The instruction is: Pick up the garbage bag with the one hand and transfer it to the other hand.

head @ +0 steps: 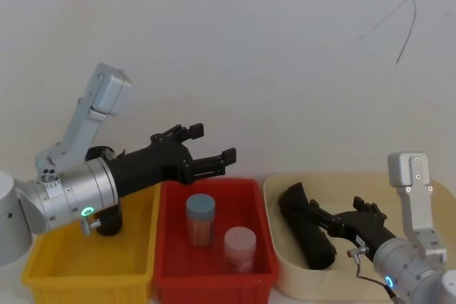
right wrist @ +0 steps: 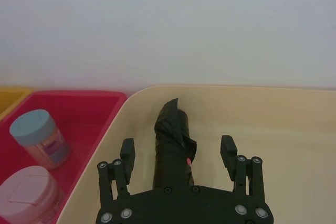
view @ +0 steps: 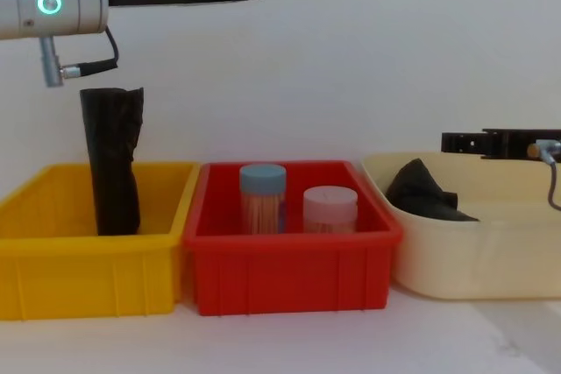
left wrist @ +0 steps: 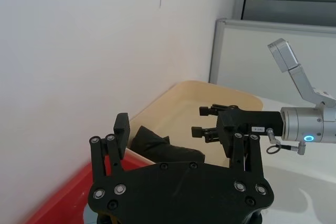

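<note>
Item: garbage bag (head: 306,229), a black glossy roll lying slantwise in the beige tray (view: 473,260), one end propped toward the tray's left wall.

Position of the right pincer (right wrist: 177,147): jaws wide, hovering above the bag and lined up along it, not touching.

Position of the left pincer (head: 212,144): jaws wide and empty, raised over the red bin (view: 289,273), well apart from the bag.

Hazards, as we judge them:
- The plastic looks soft and slick, so a closing grip may catch only a loose fold and let the roll slide out.
- A descent too near the wall may strike the tray.
- A weak hold at the handover would drop the bag into the red bin (home to the blue-lidded jar (head: 200,220) and the pink-lidded jar (head: 240,248)).
- We also note a taller black roll (view: 112,164) in the yellow bin (view: 88,273), easily mistaken for the item.
</note>
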`<action>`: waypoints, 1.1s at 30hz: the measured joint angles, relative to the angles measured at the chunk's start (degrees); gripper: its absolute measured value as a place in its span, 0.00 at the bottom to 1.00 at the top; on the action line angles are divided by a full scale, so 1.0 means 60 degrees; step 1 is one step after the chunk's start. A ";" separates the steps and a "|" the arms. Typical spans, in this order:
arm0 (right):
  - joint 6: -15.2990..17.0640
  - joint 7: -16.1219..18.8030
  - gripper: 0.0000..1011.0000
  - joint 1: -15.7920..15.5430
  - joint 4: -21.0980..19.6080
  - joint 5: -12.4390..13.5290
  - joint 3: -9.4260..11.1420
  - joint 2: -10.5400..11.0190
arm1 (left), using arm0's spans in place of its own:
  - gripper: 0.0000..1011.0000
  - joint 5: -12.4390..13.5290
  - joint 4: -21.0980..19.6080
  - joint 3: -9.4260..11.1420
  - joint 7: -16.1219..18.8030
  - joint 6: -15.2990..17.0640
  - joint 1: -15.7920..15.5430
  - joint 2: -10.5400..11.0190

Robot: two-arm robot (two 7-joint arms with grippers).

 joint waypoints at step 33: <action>0.0459 0.1593 0.99 -0.0247 -0.1274 -0.0561 -0.1363 0.0543 | 0.99 0.0028 -0.0223 -0.0128 0.0330 -0.0061 0.0196 0.0135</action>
